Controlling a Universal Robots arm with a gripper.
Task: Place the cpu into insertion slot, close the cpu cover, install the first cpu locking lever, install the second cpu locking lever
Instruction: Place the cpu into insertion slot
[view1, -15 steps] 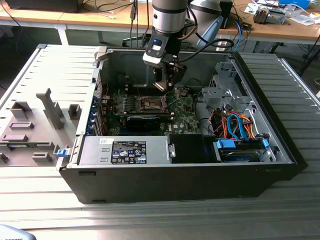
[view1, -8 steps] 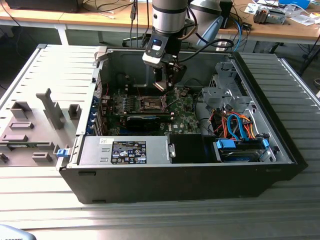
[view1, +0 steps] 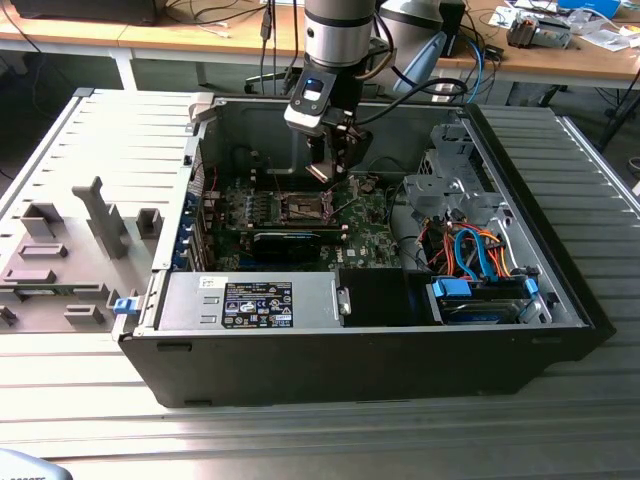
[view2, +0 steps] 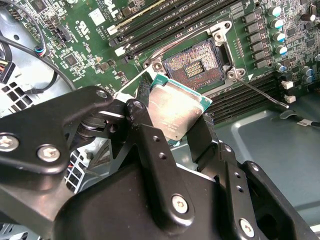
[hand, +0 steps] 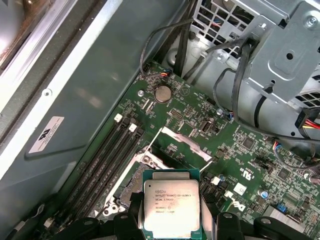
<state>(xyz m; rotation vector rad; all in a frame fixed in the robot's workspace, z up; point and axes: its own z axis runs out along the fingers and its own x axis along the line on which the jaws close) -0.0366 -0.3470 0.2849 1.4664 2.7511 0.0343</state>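
Observation:
My gripper (view2: 175, 131) is shut on the cpu (view2: 175, 112), a small square chip with a dull silver top, held by two opposite edges between black fingers (view2: 145, 125). In the exterior view the gripper (view1: 326, 170) hangs inside the open computer case, just above the insertion slot (view1: 303, 208). The slot (view2: 194, 69) lies uncovered on the green board, its dark contact field showing, and the cpu hovers beside and over its edge without touching. In the first wrist view the cpu (hand: 171, 207) sits in front of the raised cpu cover (hand: 182, 141). A thin locking lever (view2: 260, 92) stands swung out.
A black card (view1: 285, 243) lies in front of the slot in the exterior view. A metal drive cage (view1: 450, 185) and orange and blue cables (view1: 470, 250) fill the case at that view's right. A silver power supply (view1: 250, 300) sits at the front. Grey fixtures (view1: 70, 250) stand outside.

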